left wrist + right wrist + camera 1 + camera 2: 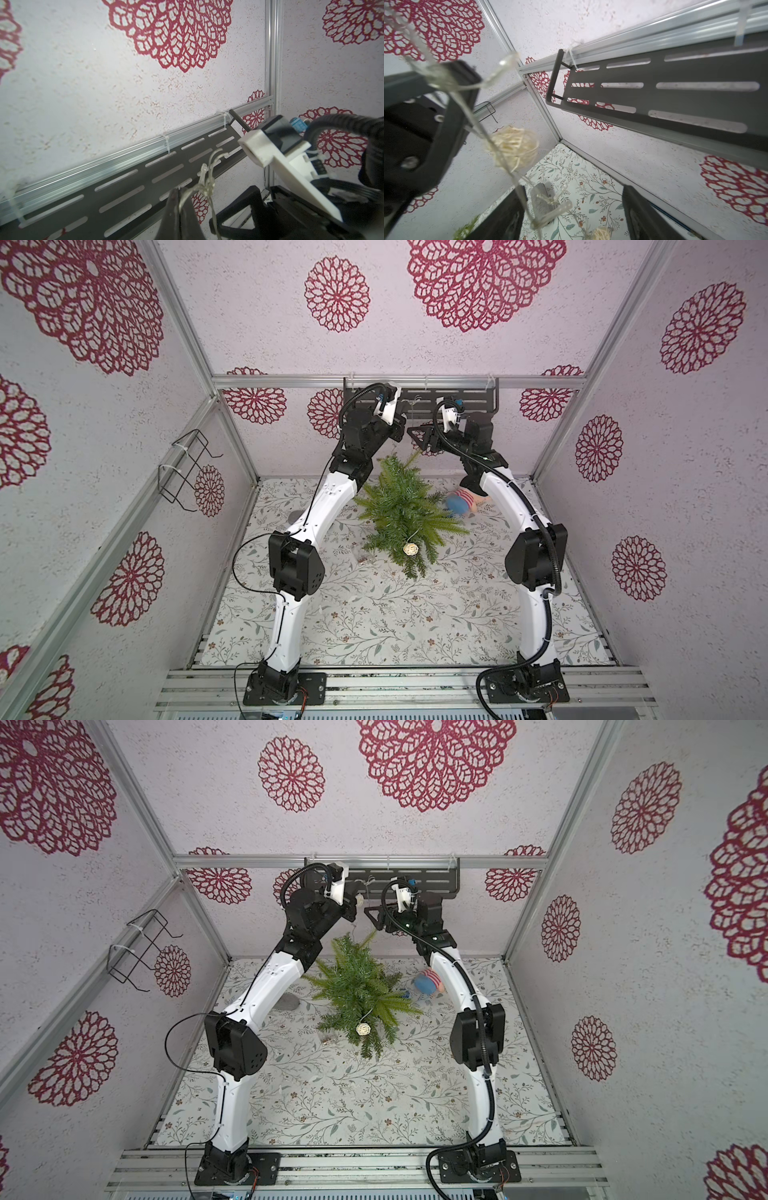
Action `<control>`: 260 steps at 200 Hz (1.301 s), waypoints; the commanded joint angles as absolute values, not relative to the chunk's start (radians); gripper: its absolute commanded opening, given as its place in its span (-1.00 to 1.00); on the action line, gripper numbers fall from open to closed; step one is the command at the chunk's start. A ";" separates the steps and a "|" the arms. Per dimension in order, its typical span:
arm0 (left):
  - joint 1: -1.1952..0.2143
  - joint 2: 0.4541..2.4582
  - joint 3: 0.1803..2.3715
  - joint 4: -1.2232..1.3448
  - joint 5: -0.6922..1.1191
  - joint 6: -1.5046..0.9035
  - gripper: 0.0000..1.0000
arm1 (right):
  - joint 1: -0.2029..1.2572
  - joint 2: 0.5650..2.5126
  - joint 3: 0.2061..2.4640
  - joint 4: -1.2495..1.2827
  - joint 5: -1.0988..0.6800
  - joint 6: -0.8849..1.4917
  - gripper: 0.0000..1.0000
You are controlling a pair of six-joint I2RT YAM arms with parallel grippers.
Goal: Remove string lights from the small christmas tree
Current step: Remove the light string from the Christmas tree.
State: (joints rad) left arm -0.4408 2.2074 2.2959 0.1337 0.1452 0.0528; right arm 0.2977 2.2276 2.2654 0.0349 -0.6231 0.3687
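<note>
1. The left gripper (178, 195) is raised near the black slotted shelf (133, 187) on the back wall. Its jaws are clamped on the string lights (204, 182), and a knotted loop of clear wire stands out just past the fingertips.
2. The right gripper (572, 199) sits close beside it with its jaws spread apart. The wire and a cream wicker ball (515, 145) hang in front of it (touching neither finger, as far as can be seen).
3. The small christmas tree (405, 510) stands on the floral table (374, 614) below both grippers, its tip pointing up toward them.
4. Another ball (409, 548) of the strand hangs on the tree's near side. The small clear box (365, 559) lies on the table just beside the lower branches.
5. A striped plush doll (461, 504) lies near the tree, partly behind the right arm (505, 493).
</note>
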 commanded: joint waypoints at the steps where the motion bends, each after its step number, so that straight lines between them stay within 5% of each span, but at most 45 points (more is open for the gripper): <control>1: -0.446 2.220 2.328 0.126 0.150 0.079 -1.00 | 0.306 2.240 2.323 0.026 -0.544 0.372 0.43; 152: -0.440 2.176 2.267 0.125 0.086 0.132 -1.00 | 0.307 2.182 2.340 -0.150 -0.389 0.218 -0.82; 236: -0.425 2.164 2.198 0.114 0.060 0.113 -1.00 | 0.307 2.109 2.303 -0.151 -0.422 0.216 -1.00; 260: -0.425 2.157 2.181 0.072 0.069 0.104 -0.85 | 0.308 2.096 2.286 -0.146 -0.433 0.221 -1.00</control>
